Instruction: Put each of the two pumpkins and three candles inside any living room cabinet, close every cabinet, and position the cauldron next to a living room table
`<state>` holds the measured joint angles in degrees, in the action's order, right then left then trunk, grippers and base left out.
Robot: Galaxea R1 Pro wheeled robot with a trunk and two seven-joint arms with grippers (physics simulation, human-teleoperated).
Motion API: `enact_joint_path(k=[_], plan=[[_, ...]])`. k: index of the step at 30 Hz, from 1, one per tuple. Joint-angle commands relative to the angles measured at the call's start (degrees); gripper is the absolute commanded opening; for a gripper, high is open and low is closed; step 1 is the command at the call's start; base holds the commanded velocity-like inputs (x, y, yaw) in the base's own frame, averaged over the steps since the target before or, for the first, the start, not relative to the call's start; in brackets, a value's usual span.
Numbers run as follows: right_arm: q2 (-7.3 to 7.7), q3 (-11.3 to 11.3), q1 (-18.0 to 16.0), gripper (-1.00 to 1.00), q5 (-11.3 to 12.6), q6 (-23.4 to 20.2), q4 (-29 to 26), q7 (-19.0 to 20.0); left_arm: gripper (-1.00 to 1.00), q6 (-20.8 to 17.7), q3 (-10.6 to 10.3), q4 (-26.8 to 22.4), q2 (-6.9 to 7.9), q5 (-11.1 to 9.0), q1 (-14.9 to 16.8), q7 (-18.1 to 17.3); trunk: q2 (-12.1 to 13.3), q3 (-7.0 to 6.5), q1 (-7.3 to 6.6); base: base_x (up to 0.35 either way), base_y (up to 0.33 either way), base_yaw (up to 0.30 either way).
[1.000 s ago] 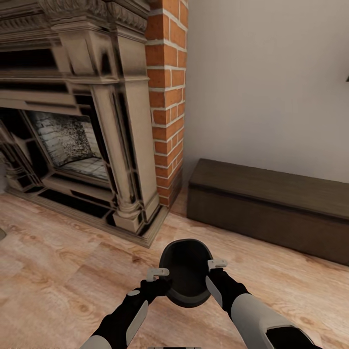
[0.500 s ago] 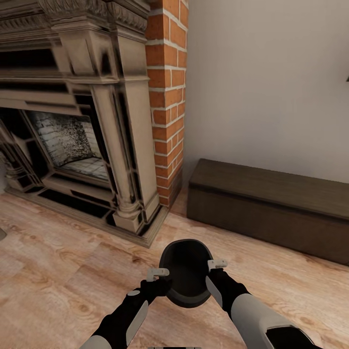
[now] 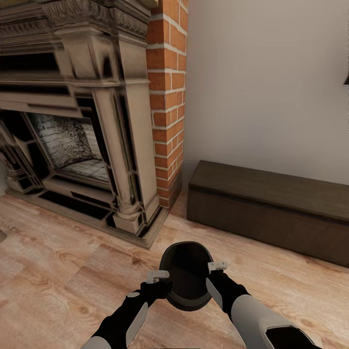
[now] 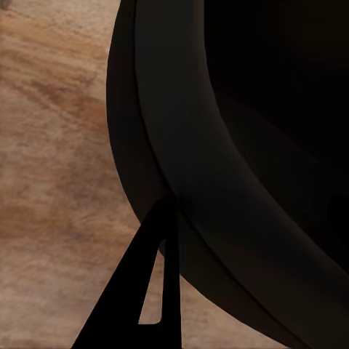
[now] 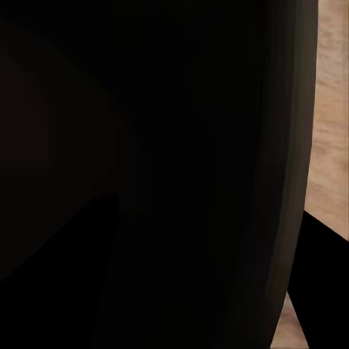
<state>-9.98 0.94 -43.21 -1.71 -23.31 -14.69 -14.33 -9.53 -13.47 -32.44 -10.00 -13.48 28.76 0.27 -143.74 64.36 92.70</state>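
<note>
Wood-plank floor (image 3: 58,281) fills the lower half of the head view, pale tan with darker grain. Upper left: ornate beige fireplace (image 3: 72,116), carved column at its right edge, sooty firebox behind. A red brick pier (image 3: 167,97) stands just beside the column, at centre top. A plain off-white wall (image 3: 266,82) takes the upper right. Against that wall, at right centre, sits the cabinet (image 3: 271,208): long, low, dark brown, flat top, front flush and shut as far as I can see.

I have the cauldron (image 3: 186,274) at lower centre of the head view, held between both arms, clear of the fireplace and the cabinet. It is black and round-bellied, its wide mouth tipped toward the camera, the inside dark and nothing visible in it. The rim reads as a thick matte band.

Left gripper (image 3: 157,277) sits on the rim at the pot's left side, one pale finger over the lip; in the left wrist view a dark finger (image 4: 149,283) touches the curved outer wall of the cauldron (image 4: 240,160), floor beyond. It is clamped on the rim. Right gripper (image 3: 217,266) sits on the opposite rim, likewise gripping. The right wrist view shows the black pot wall (image 5: 160,167) close up, with a strip of floor at the frame's right edge.
</note>
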Motion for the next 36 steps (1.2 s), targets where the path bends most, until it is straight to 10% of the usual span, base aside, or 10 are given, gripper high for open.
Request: enact_joint_path(k=[1,36], plan=[[-0.01,0.47,-0.06,-1.00,1.40,-0.16,-2.18,0.00,-1.00,-0.31,-0.16,0.27,0.00,0.38,-0.02,0.92,-0.02,-0.05,-0.02,0.000,0.000,0.000],[-0.01,0.47,-0.06,-1.00,1.43,-0.16,-2.11,0.00,-1.00,-0.31,-0.17,0.36,0.00,0.38,-0.02,0.91,-0.02,-2.80,-0.02,-0.029,0.000,0.000]])
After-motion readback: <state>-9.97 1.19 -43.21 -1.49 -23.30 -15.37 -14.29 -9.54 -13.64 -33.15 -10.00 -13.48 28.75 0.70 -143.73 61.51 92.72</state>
